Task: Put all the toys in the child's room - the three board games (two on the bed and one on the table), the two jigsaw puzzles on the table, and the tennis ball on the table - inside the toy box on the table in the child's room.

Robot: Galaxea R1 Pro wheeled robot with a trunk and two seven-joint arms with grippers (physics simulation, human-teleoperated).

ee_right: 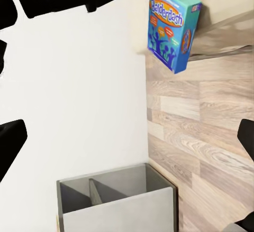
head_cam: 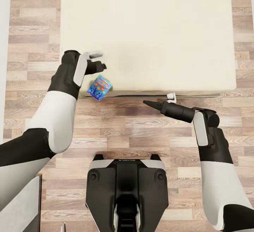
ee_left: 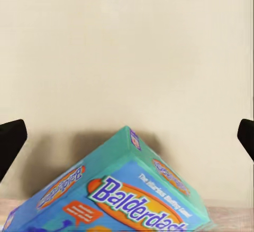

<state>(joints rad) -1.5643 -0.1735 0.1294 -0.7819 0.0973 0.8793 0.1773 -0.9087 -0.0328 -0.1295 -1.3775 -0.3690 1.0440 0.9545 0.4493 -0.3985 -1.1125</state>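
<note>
A blue Balderdash board game lies tilted at the front left corner of the bed, sticking out past the mattress edge over the floor. My left gripper hovers just above and behind it, open. In the left wrist view the fingertips stand wide apart, with the box below them and untouched. My right gripper is open over the floor by the bed's front edge, pointing left toward the box. The toy box, the table, the puzzles and the tennis ball are out of view.
Wood plank floor runs between my base and the bed. A grey divided bin stands on the floor by the white wall at my left. The beige mattress top is bare.
</note>
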